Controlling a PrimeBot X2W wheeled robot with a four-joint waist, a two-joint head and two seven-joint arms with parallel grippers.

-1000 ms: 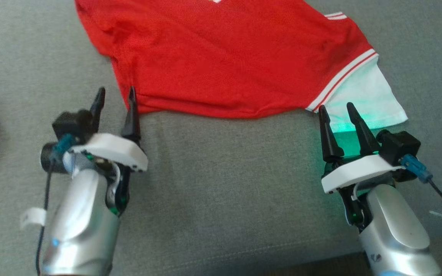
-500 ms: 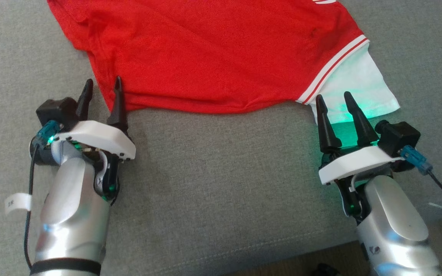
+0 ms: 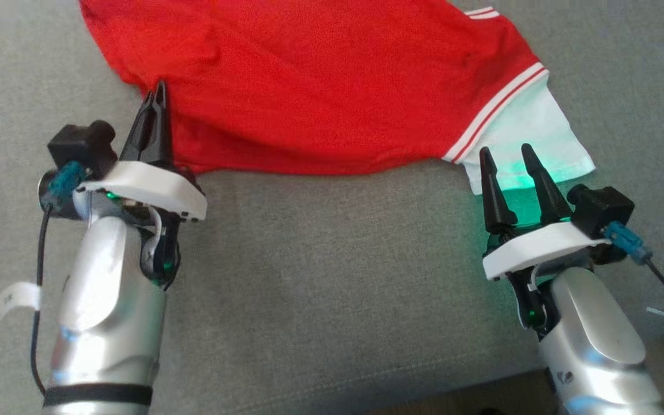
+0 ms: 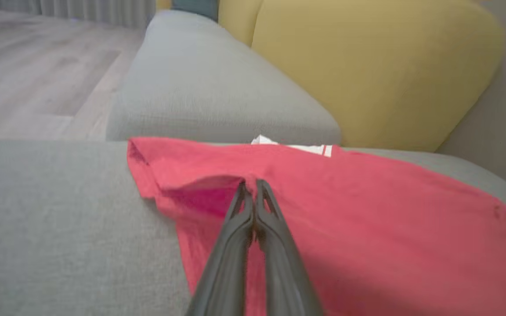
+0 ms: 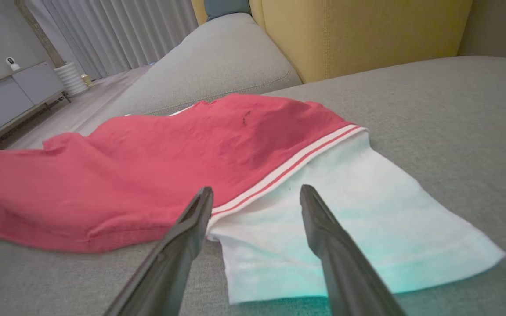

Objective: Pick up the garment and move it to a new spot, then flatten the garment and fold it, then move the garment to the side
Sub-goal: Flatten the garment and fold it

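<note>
Now locate red garment (image 3: 332, 86) spread across grey sofa seat (image 3: 332, 288), white sleeve (image 3: 531, 138) at right end. Note left claw (image 3: 159, 95) clamped together on garment's left edge, cloth puckered at tips. Note right claw (image 3: 506, 153) standing apart, straddling sleeve corner without gripping. Expect slip from thin pinch, or skewed, dragging lift if raised on one side only. Close right claw before lifting.

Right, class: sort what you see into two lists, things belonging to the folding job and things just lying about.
Job: shirt; left gripper, shut on its edge; right gripper, open by the white sleeve; sofa beneath.
Lying about: yellow cushion; curtain; cabinet.
</note>
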